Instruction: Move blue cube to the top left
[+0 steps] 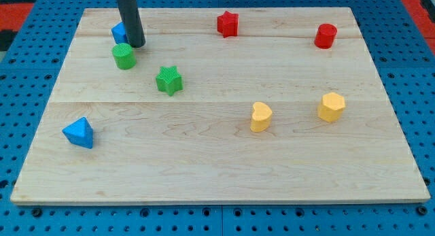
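Note:
The blue cube (119, 32) sits near the board's top left corner, partly hidden behind my dark rod. My tip (136, 45) rests on the board just right of the blue cube, touching or nearly touching it. A green cylinder (124, 56) stands just below the cube and the tip.
A green star (168, 80) lies right of the green cylinder. A blue triangular block (79, 132) is at lower left. A red star (228, 24) and red cylinder (325, 35) are along the top. A yellow heart (260, 117) and yellow hexagon (331, 107) are at right centre.

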Controlling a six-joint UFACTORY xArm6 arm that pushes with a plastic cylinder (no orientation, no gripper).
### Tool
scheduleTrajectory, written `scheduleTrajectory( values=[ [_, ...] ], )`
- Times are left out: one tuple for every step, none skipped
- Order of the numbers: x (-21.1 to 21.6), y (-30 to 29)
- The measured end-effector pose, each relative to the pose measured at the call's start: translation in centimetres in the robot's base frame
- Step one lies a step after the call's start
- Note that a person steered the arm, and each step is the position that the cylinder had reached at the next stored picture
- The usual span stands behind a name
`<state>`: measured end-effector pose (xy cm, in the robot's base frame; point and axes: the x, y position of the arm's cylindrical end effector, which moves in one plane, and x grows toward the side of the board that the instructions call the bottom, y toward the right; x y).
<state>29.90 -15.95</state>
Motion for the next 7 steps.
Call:
scheduleTrajectory(
  values=[
    [-0.2, -0.4],
    [-0.3, -0.5],
    [-1.2, -1.0],
    [-2.2, -1.0],
    [-2.6, -2.4],
    [-2.6, -3.9],
    [-2.8, -4.3]
  ],
)
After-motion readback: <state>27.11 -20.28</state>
